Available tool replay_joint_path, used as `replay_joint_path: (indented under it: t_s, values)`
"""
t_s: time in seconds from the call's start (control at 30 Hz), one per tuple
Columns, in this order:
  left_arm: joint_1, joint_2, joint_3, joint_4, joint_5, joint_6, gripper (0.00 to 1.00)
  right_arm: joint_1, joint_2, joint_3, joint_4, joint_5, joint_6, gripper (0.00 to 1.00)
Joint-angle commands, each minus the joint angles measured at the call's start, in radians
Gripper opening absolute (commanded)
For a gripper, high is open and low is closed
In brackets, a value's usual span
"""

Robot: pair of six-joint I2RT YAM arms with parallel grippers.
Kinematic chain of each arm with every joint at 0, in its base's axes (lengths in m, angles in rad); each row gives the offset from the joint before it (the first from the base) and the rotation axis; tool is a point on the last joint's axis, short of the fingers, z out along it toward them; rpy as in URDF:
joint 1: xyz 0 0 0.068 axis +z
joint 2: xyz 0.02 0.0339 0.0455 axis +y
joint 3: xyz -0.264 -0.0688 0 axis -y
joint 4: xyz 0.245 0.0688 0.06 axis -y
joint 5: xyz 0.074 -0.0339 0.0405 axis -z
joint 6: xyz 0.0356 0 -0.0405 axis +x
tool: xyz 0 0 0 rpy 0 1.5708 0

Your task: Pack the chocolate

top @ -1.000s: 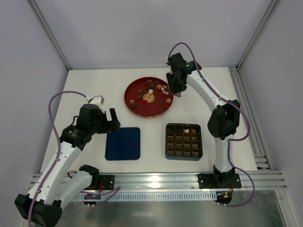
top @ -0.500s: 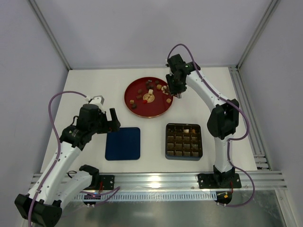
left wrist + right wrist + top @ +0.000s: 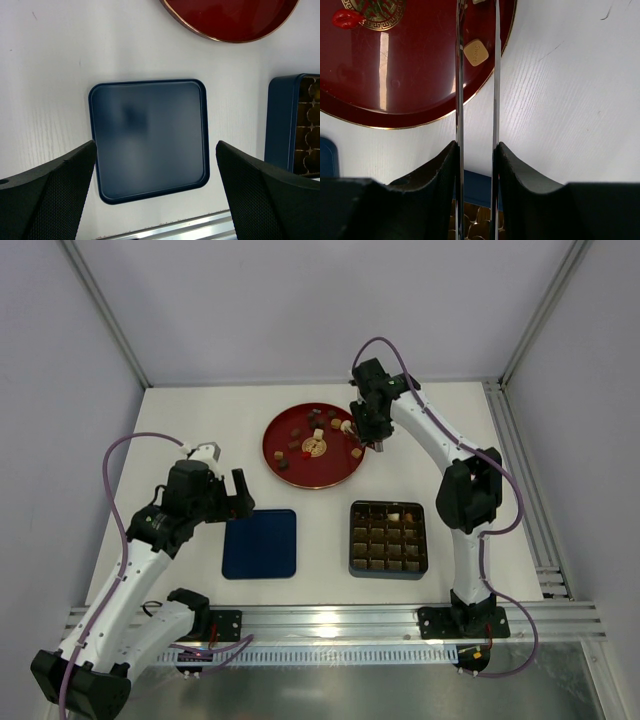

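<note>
Several small chocolates [image 3: 318,435], brown and cream, lie on a red round plate [image 3: 290,475]. My right gripper [image 3: 368,435] hangs over the plate's right rim, shut on thin metal tongs [image 3: 459,75]. In the right wrist view the two blades stand a little apart, with a light-brown square chocolate [image 3: 476,52] between them near the plate's edge [image 3: 395,75]. My right gripper [image 3: 476,147] clamps the blades. My left gripper [image 3: 238,497] is open and empty above a flat dark-blue lid [image 3: 260,543]. The left wrist view shows my left gripper [image 3: 155,200] above the lid [image 3: 150,132].
A dark-blue box with a brown gridded tray [image 3: 388,538] stands front right of the plate, a few chocolates in its cells. Its side [image 3: 280,125] shows in the left wrist view, with the plate's rim [image 3: 230,20] at top. A metal rail [image 3: 330,620] runs along the near edge.
My right gripper with the tongs has stayed over the plate's right rim. The left arm has not moved.
</note>
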Motion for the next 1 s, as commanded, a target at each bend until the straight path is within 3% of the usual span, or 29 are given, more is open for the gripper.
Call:
replay_joint_path:
  t_s: [0.0, 0.2, 0.5, 0.97]
  values:
    - [-0.003, -0.003, 0.001, 0.015, -0.006, 0.016, 1.00, 0.001, -0.027, -0.006, 0.021, -0.005, 0.001, 0.39]
    - [-0.002, -0.003, 0.001, 0.014, -0.006, 0.016, 1.00, 0.001, -0.016, 0.000, 0.015, -0.019, 0.007, 0.38]
    - [-0.002, -0.005, 0.001, 0.015, -0.010, 0.016, 1.00, 0.001, -0.021, 0.011, 0.013, -0.030, 0.016, 0.28]
    - [-0.003, -0.006, 0.001, 0.014, -0.010, 0.014, 1.00, 0.013, -0.136, -0.038, 0.024, -0.066, 0.059, 0.28]
